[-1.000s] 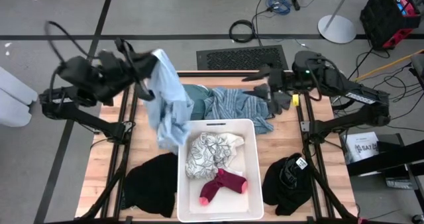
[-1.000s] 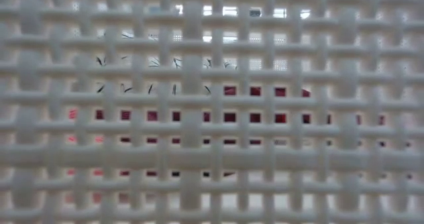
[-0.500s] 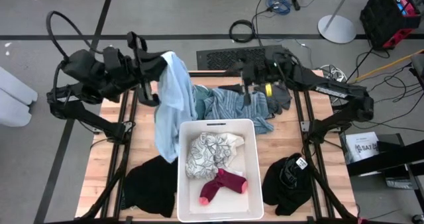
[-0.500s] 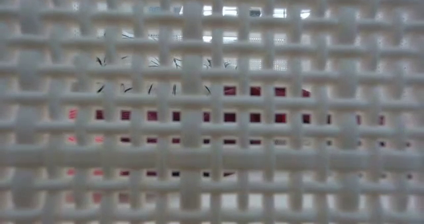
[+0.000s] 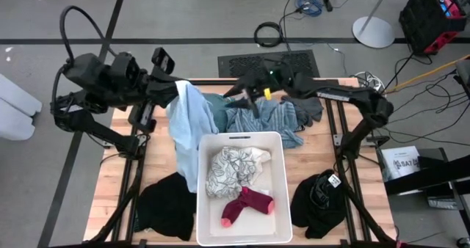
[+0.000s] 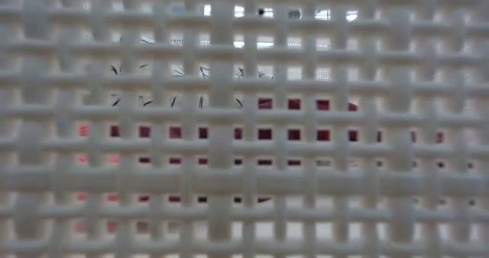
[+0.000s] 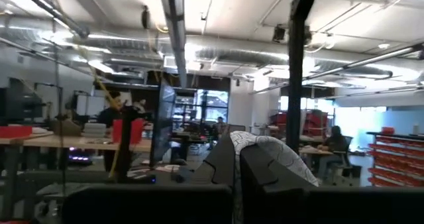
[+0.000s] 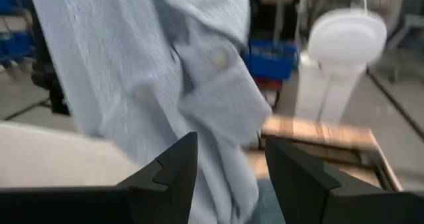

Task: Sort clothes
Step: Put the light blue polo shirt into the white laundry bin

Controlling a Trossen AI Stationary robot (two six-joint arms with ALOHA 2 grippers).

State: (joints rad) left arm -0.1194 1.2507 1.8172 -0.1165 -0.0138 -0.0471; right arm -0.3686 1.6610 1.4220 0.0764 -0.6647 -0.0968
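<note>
I see my left gripper (image 5: 175, 89) pinched tight on the light blue shirt (image 5: 189, 134), which hangs beside the white bin's (image 5: 282, 182) left rim. My right gripper (image 5: 246, 94) stands spread and empty above the striped garment (image 5: 270, 120), facing the shirt.

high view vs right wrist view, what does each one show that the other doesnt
Only the high view shows the white bin with the patterned white garment and pink sock inside, the black clothes beside it on the table, the striped garment, and the left claw shut on the hanging shirt. Only the right wrist view shows the right claw open up close. Both show the light blue shirt hanging.
</note>
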